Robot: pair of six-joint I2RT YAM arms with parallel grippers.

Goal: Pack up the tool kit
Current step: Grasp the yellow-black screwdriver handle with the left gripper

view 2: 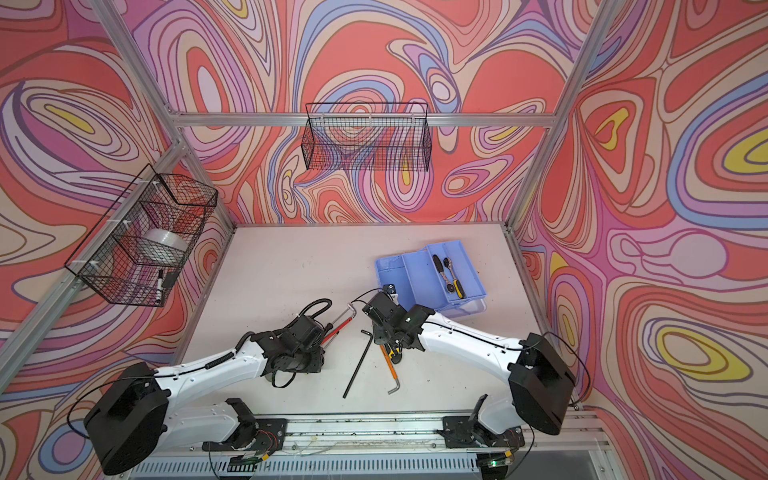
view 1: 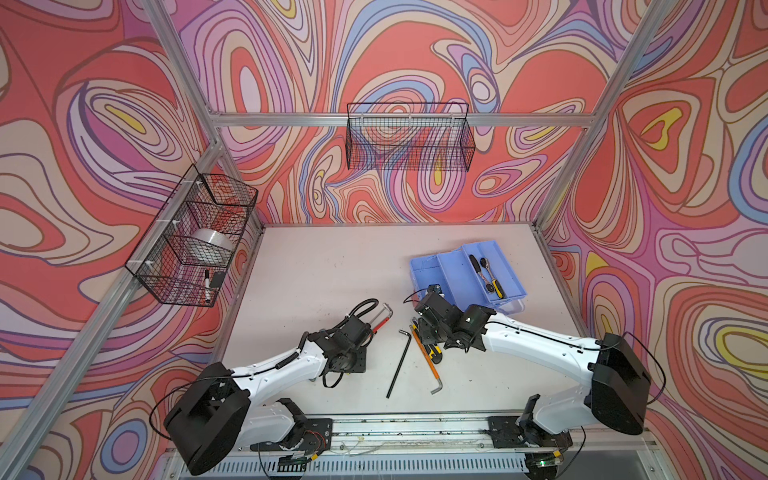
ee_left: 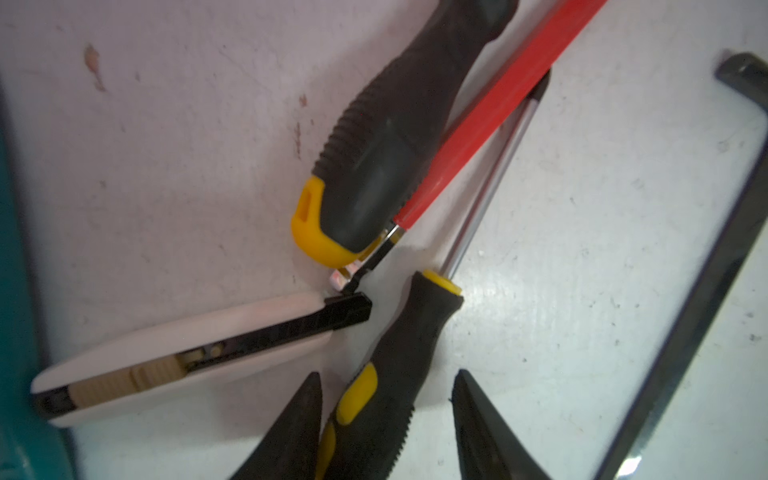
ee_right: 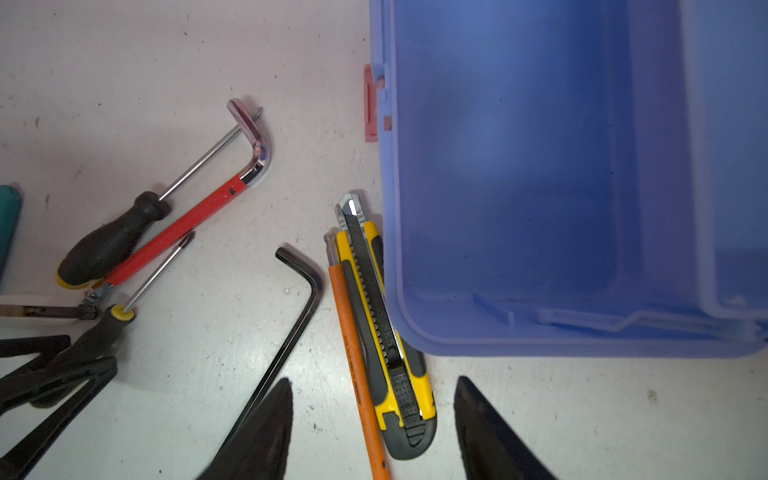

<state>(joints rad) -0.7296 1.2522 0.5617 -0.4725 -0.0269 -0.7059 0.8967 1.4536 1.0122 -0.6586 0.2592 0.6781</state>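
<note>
My left gripper (ee_left: 385, 374) has its fingers spread either side of the black-and-yellow screwdriver (ee_left: 415, 328) handle, not clamped on it; my right gripper (ee_right: 374, 379) stands wide over the butt of the yellow utility knife (ee_right: 388, 332) and the orange hex key (ee_right: 353, 332); the blue toolbox (view 1: 453, 270) sits open at the far right of the table (view 1: 332, 270) — the knife lies just beside its wall.
</note>
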